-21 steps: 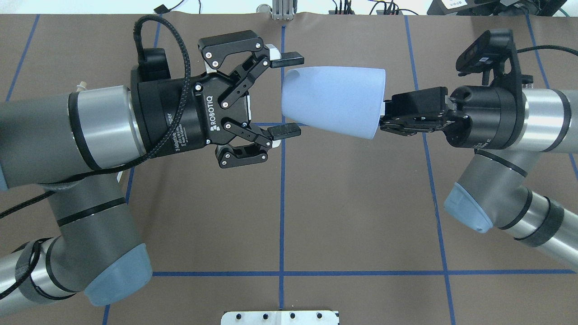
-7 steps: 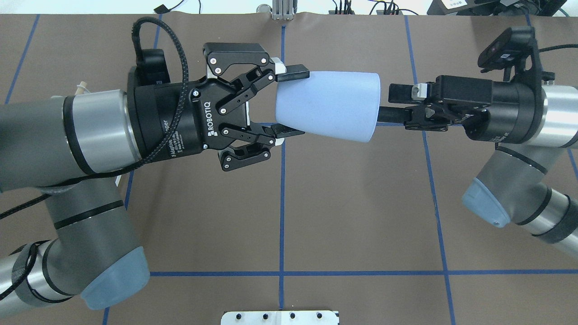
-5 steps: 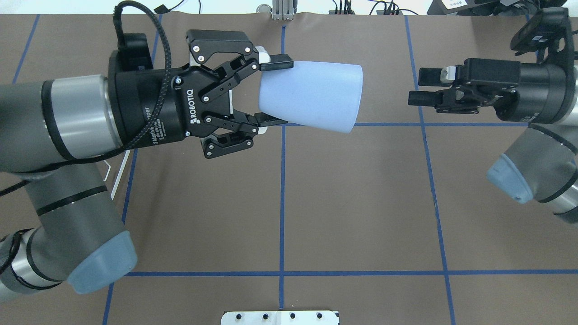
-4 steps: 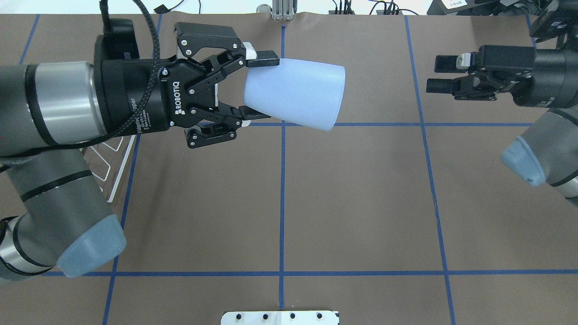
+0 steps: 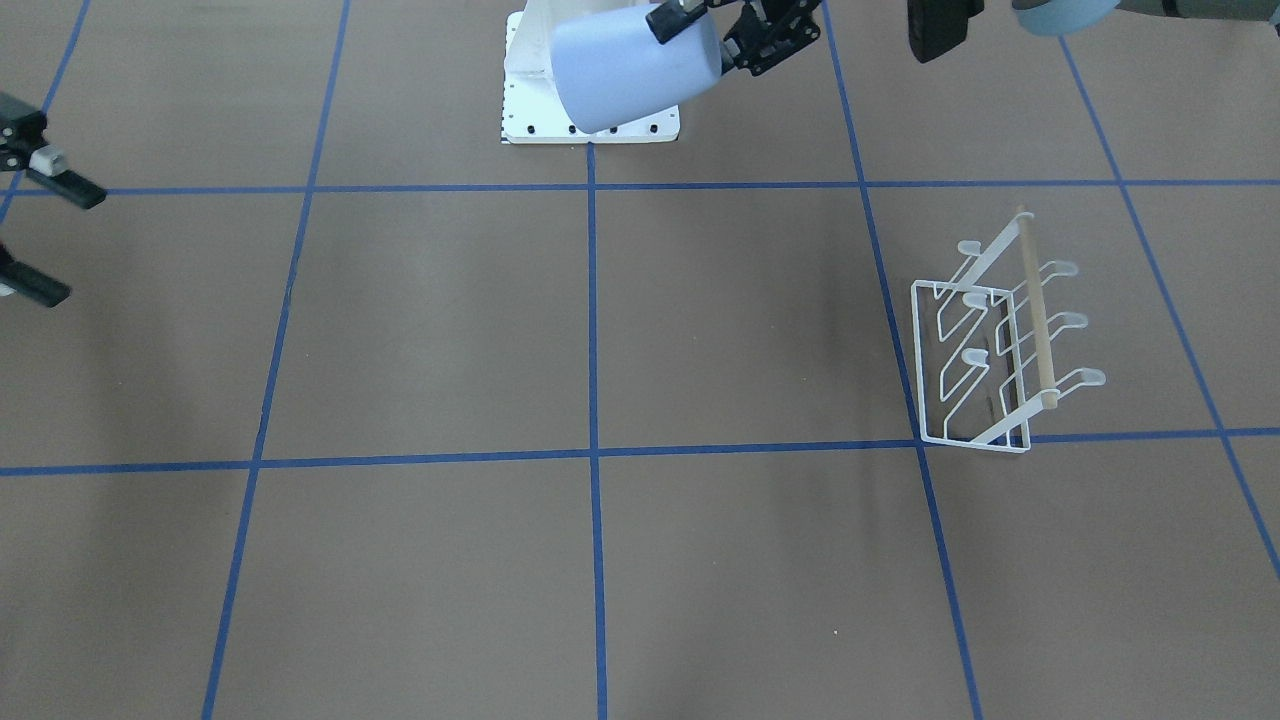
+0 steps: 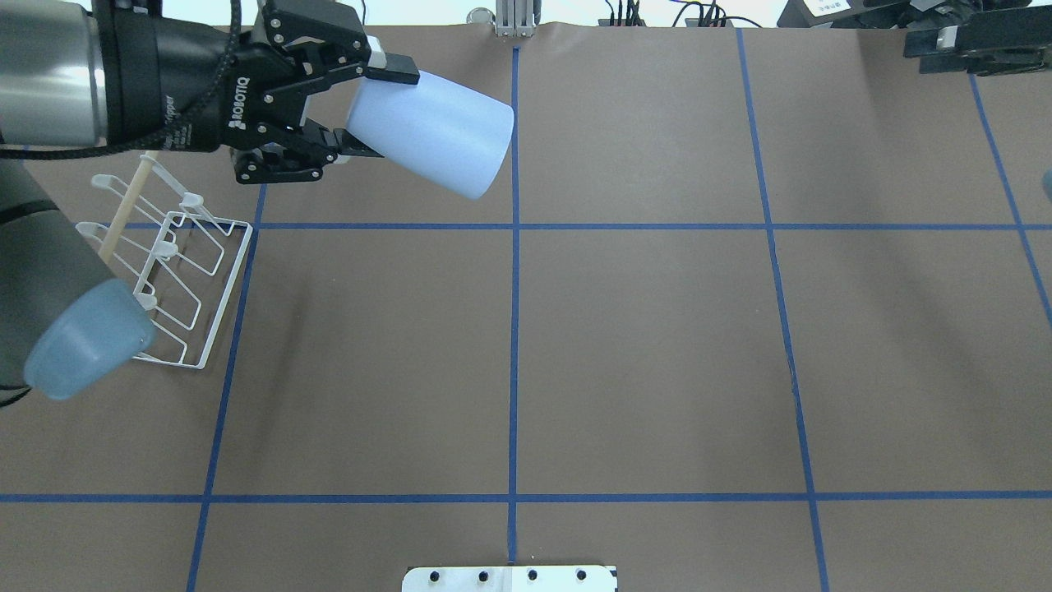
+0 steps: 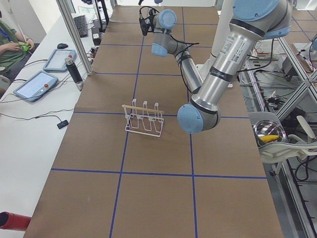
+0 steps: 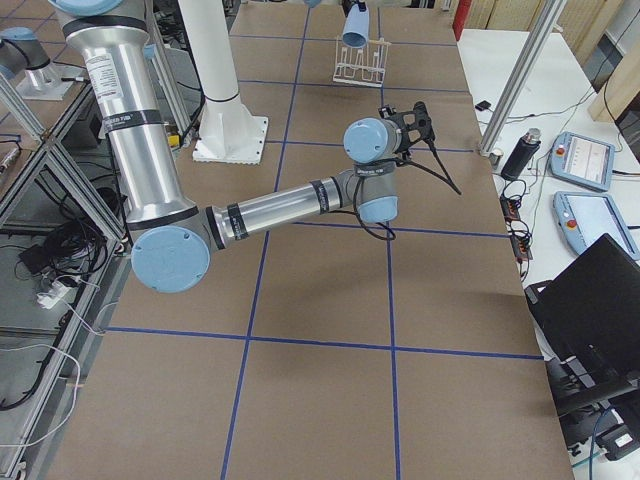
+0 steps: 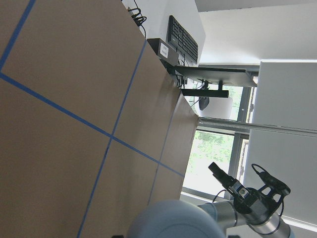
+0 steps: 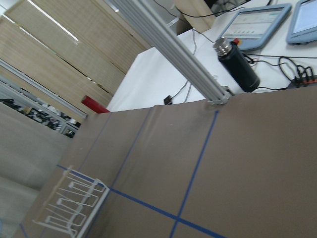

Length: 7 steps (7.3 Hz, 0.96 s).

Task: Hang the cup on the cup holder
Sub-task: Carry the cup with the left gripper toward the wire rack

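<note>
My left gripper [image 6: 380, 113] is shut on the narrow end of the pale blue cup [image 6: 436, 136] and holds it in the air, on its side, mouth pointing right. It also shows in the front-facing view [image 5: 625, 65]. The white wire cup holder [image 6: 193, 279] with its wooden dowel stands on the table at the left, below the gripper and partly under my left arm. It is empty in the front-facing view [image 5: 990, 345]. My right gripper [image 5: 45, 240] is open and empty at the far right of the table [image 6: 937, 43].
The white robot pedestal base [image 5: 520, 100] is at the table's near-robot edge. Blue tape lines [image 6: 514, 329] divide the brown table. Tablets and a dark bottle [image 7: 73, 69] stand on the operators' bench beyond the far edge.
The right gripper let go of the cup as the left gripper shut on it. The left arm then carried the cup left and away, uncovering the rack, while the right arm drew back right.
</note>
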### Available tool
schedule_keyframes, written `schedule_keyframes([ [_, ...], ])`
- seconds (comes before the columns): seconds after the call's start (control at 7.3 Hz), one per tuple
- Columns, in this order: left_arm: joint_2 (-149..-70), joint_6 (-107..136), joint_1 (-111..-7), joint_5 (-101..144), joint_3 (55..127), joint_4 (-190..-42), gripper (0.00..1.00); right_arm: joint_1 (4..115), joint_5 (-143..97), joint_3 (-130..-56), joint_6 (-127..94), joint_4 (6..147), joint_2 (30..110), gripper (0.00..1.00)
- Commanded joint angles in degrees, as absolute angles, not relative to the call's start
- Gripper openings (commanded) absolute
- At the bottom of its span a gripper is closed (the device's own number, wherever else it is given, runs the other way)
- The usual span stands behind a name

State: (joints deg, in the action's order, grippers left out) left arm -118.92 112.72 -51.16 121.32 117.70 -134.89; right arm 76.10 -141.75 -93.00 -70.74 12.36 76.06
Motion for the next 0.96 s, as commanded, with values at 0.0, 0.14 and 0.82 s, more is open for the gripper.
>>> schedule_keyframes([
  [0.0, -119.3, 99.8, -58.3, 128.9, 118.6, -121.9, 0.0, 80.0, -143.5, -92.9, -50.3, 32.6, 77.0, 1.0],
  [0.14, -118.9, 93.5, -59.2, 129.1, 119.6, -115.6, 0.0, 81.5, -143.7, -93.4, -44.9, 40.9, 76.7, 1.0],
  [0.82, -115.3, 66.1, -63.8, 129.2, 122.4, -94.2, 0.0, 78.3, -138.5, -97.6, -38.8, 74.5, 73.9, 1.0],
])
